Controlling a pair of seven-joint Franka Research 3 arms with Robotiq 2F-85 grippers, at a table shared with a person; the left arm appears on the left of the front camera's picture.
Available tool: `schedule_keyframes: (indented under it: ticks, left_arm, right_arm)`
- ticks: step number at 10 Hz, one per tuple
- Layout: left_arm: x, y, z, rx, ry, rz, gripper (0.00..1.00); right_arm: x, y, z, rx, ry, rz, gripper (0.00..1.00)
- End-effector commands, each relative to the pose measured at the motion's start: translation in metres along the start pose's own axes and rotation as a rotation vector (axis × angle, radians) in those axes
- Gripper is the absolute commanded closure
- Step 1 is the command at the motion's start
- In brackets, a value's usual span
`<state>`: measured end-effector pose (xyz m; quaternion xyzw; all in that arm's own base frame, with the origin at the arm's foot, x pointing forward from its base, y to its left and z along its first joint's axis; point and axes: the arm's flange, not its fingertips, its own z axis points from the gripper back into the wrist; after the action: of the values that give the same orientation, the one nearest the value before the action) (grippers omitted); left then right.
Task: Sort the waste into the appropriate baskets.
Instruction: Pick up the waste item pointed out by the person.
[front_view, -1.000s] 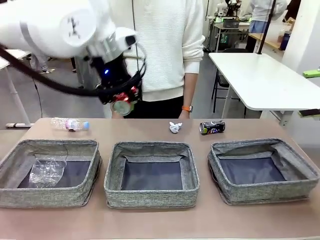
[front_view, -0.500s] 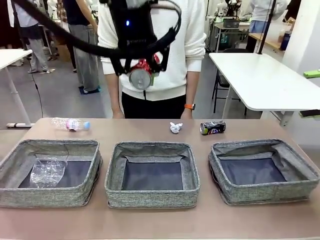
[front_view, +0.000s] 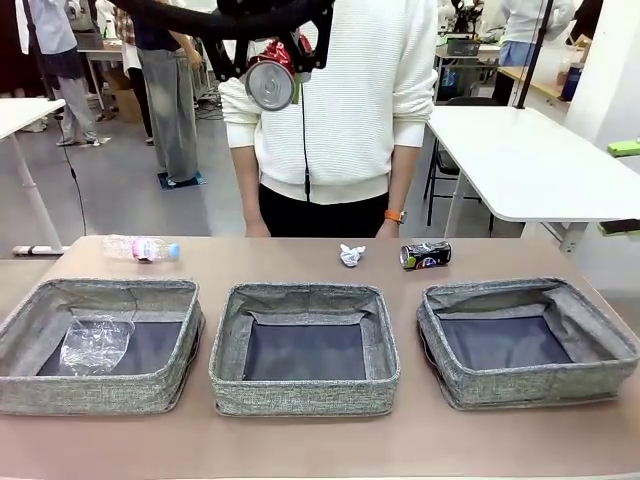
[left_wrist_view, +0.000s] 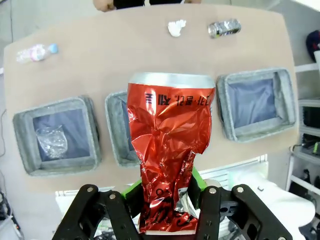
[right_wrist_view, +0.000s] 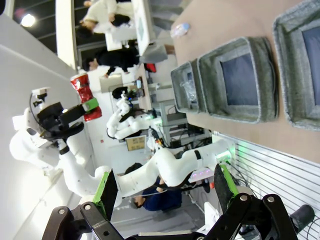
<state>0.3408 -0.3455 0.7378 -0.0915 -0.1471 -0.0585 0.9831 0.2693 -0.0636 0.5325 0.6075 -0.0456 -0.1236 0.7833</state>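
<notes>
Pinching the crushed red can (left_wrist_view: 170, 140) at its crumpled base, my left gripper (left_wrist_view: 164, 189) holds it high above the baskets (front_view: 303, 398); light, thin and slick, it likely wants a gentle squeeze. My right gripper (right_wrist_view: 165, 185) gapes empty.

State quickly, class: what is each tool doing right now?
Left tool: closed on the crushed red can.
Right tool: open, holding nothing.

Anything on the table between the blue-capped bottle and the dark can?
In the front view the white paper wad lies between the blue-capped bottle and the dark can, close to the can; the rest of that stretch is bare table.
</notes>
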Motion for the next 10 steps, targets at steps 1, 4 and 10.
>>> schedule_keyframes:
  ticks: [1,4,10]
  left_arm:
    - [0.0003,0.0081,0.0054,-0.061,-0.028,0.056,0.74]
    - [0.0041,0.0031,0.0038,-0.021,-0.014,0.02,0.74]
    - [0.0041,0.0031,0.0038,-0.021,-0.014,0.02,0.74]
  right_arm:
    - [0.0012,0.0018,0.0006,0.017,-0.002,0.025,0.0]
    - [0.0012,0.0018,0.0006,0.017,-0.002,0.025,0.0]
    - [0.0012,0.0018,0.0006,0.017,-0.002,0.025,0.0]
